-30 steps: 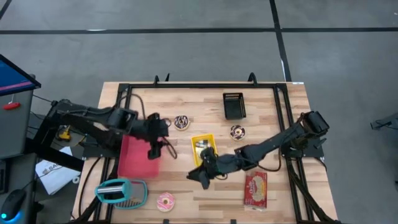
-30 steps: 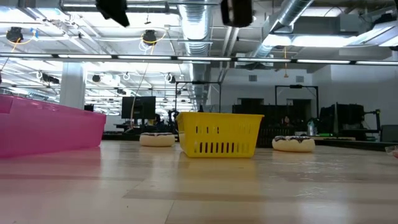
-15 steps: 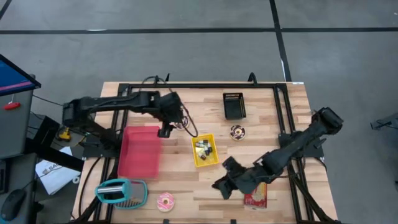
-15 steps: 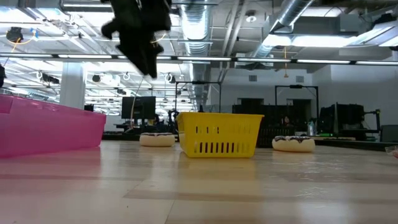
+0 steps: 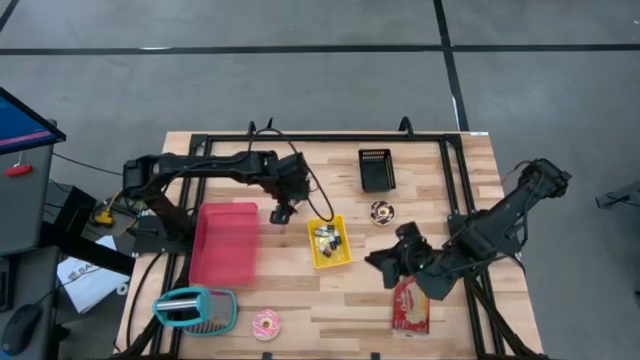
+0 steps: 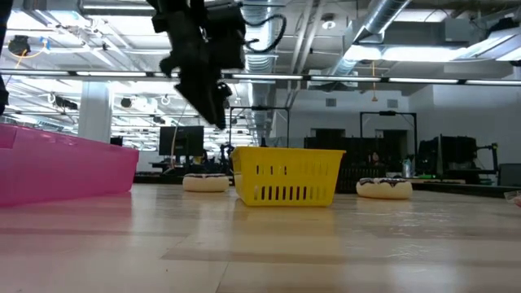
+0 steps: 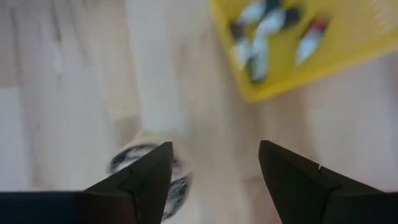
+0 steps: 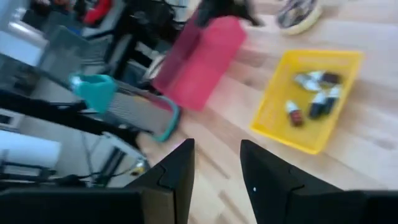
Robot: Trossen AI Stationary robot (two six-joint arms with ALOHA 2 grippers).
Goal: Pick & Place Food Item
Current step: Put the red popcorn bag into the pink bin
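My left gripper (image 5: pixel 279 212) (image 7: pixel 214 155) hangs open, pointing steeply down, over the wood between the pink tray (image 5: pixel 224 243) and the yellow basket (image 5: pixel 329 242). A chocolate-topped donut (image 7: pixel 130 157) (image 6: pixel 205 182) lies flat on the table beside and below its fingers, untouched. In the low view this gripper (image 6: pixel 210 104) is well above the table. My right gripper (image 5: pixel 388 264) (image 8: pixel 216 155) is open and holds nothing, raised right of the yellow basket. A second donut (image 5: pixel 381 212) lies on the table right of the basket.
The yellow basket holds several small wrapped items. A black basket (image 5: pixel 376 170) stands at the far side. A red packet (image 5: pixel 411 304) lies near the front right, a pink donut (image 5: pixel 266 324) and a teal rack (image 5: pixel 195 308) at the front left.
My left gripper has swung from above the pink tray toward the far right and sunk toward the donut by the yellow basket. My right gripper has drawn away from the yellow basket toward the table's right edge and risen.
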